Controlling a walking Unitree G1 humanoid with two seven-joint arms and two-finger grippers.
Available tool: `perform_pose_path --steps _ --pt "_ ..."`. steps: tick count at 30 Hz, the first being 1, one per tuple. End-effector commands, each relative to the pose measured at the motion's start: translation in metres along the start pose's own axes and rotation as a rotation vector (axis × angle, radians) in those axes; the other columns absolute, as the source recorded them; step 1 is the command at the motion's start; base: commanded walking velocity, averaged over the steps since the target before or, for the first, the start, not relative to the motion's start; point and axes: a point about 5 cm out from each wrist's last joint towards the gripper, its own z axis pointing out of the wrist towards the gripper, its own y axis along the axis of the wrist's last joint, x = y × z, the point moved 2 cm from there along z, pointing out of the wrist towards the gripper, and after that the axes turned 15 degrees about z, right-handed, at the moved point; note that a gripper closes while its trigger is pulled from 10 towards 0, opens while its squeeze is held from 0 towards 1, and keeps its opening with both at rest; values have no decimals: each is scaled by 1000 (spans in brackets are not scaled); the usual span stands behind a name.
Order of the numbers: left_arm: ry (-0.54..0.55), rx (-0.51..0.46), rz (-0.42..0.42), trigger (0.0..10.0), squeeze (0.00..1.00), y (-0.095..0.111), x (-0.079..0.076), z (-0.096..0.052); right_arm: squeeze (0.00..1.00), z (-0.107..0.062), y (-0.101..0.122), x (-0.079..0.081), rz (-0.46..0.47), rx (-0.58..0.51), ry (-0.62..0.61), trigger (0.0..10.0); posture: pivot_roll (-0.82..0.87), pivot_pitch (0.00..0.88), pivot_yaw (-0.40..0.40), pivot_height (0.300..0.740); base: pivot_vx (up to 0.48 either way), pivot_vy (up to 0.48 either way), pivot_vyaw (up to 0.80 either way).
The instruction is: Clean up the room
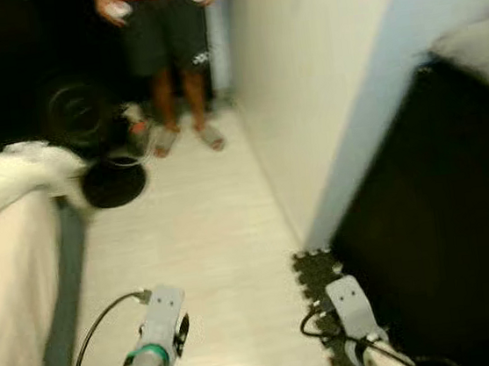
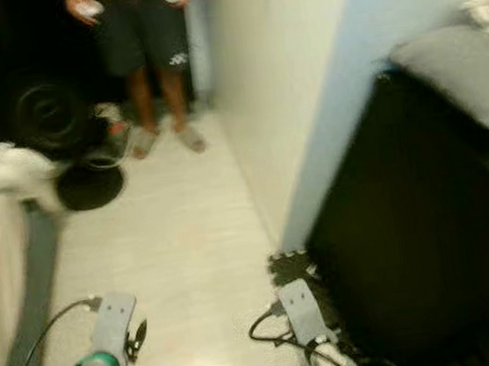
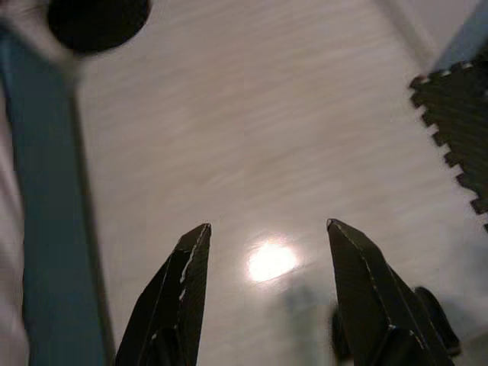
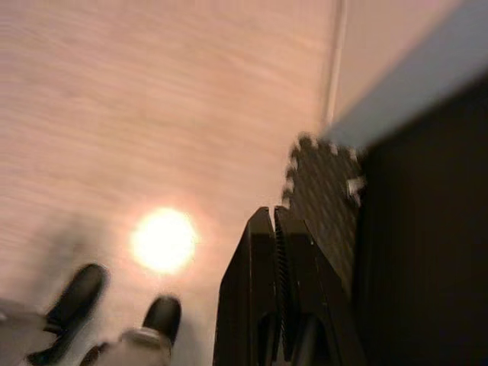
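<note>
Silver-armed robot with black fingers

Grey boxy wrists, looping black cables, a green ring on the left arm (image 1: pixel 147 355); tapered black fingers (image 3: pixel 174 301).

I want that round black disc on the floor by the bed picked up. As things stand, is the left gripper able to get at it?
Probably not yet. The round black disc lies well ahead on the pale floor, beside the bed, while the left gripper hangs open over bare floor near the robot. Nothing blocks the way, so walking forward should bring it within reach.

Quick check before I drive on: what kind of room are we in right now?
Most likely a bedroom. A bed with rumpled white bedding runs along the robot's left, a dark cabinet stands on its right, and a person waits ahead on the pale floor.
</note>
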Motion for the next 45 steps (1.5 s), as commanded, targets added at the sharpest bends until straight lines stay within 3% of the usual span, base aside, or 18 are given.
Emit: perform_pose_path --steps 1,18,36,45 --pt "-25 17 12 10000 0 -6 -8 -2 0 -3 -7 0 8 20 -2 10000 -62 41 -9 740 0 0 775" --pt "-30 2 28 10000 0 -1 -7 0 0 -2 -6 3 10 12 6 10000 -63 41 -1 740 0 0 768" --pt "-39 -14 39 10000 0 5 -8 3 0 4 10 9 15 -56 28 10000 -71 43 4 740 0 0 765" --pt "-42 -18 42 10000 0 6 -9 4 0 1 6 8 14 -46 25 10000 -74 45 5 740 0 0 763"
